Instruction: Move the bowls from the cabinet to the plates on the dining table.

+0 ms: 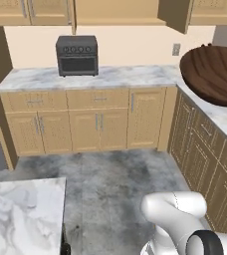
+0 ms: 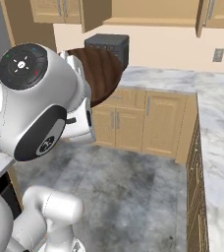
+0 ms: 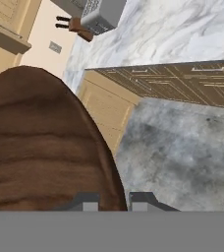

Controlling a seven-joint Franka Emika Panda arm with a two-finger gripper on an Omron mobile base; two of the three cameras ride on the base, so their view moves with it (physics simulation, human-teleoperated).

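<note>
My gripper [image 3: 115, 201] is shut on the rim of the dark brown wooden bowl [image 3: 40, 147], whose edge runs down between the two fingertips. I hold the bowl [image 1: 212, 74] up in the air above the floor, and the same bowl [image 2: 101, 74] peeks out from behind my arm's big white joint. The tan wall cabinet [image 1: 115, 12] stands open at the top, both doors swung outward. A corner of the marble dining table [image 1: 21, 214] shows at lower left. The stone bowl and the plates are out of view.
A black oven [image 1: 76, 55] sits on the back marble counter [image 1: 130, 77] over tan drawer cabinets [image 1: 100, 119]. A second marble counter [image 2: 222, 147] runs along the right. Grey floor [image 1: 115, 174] lies open between counters and table. A knife block [image 3: 77, 24] stands on the counter.
</note>
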